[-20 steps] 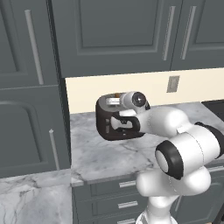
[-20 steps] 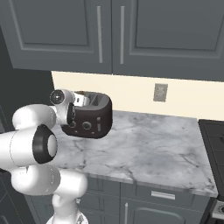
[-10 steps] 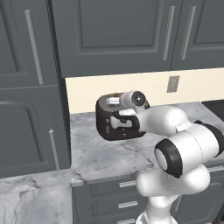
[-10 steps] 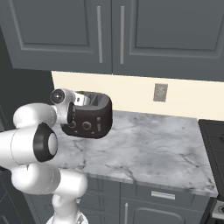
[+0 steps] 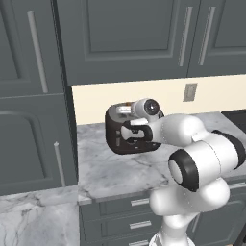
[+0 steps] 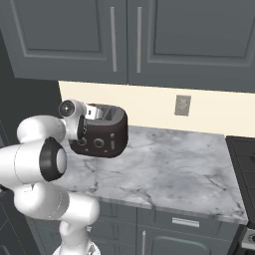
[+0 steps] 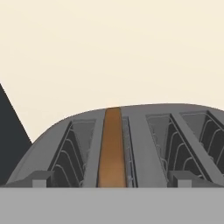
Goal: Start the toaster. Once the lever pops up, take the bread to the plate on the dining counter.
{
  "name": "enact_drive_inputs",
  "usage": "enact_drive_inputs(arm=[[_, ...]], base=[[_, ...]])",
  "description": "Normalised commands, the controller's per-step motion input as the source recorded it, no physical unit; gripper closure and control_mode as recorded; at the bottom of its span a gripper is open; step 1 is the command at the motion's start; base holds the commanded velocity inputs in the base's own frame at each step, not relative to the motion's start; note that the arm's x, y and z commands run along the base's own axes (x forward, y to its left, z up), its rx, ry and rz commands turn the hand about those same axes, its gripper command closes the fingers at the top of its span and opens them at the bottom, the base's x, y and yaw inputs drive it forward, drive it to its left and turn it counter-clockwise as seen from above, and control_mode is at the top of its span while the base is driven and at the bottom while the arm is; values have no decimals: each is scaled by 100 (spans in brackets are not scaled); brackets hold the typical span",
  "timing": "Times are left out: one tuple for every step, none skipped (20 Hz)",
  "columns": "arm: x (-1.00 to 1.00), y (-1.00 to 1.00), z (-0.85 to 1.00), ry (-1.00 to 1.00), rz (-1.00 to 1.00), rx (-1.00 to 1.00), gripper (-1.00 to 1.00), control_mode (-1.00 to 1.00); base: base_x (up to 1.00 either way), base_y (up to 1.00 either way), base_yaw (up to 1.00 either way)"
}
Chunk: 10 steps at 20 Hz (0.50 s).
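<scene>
The dark toaster stands on the marble worktop against the cream wall, its two round knobs facing the right base view. My gripper hangs at the toaster's end, level with its silver top. In the hand view the gripper is open, a fingertip low on each side of the slotted top. The golden-brown bread stands upright in a left slot. My hand is clear of the lever slots on the knob side. The plate is out of view.
Grey wall cabinets hang above the worktop, and a tall grey cabinet closes its left end. A wall socket sits right of the toaster. Another marble slab lies low at the left; I cannot tell whether it is the dining counter.
</scene>
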Motion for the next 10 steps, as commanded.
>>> enact_drive_inputs(arm=[[8, 0, 0, 0, 0, 0, -100, -100], [8, 0, 0, 0, 0, 0, -100, -100], [9, 0, 0, 0, 0, 0, -100, -100], [10, 0, 0, 0, 0, 0, -100, -100], [10, 0, -1, 0, 0, 0, -100, -100], [10, 0, -3, 0, 0, 0, -100, -100], [9, 0, -7, 0, 0, 0, -100, -100], [7, 0, -9, 0, 0, 0, -100, -100], [7, 0, -6, 0, 0, 0, -100, -100], [6, 0, -6, 0, 0, 0, -100, -100]], base=[[0, 0, 0], [0, 0, 0], [0, 0, 0], [0, 0, 0], [0, 0, 0], [0, 0, 0], [0, 0, 0], [0, 0, 0], [0, 0, 0], [0, 0, 0]])
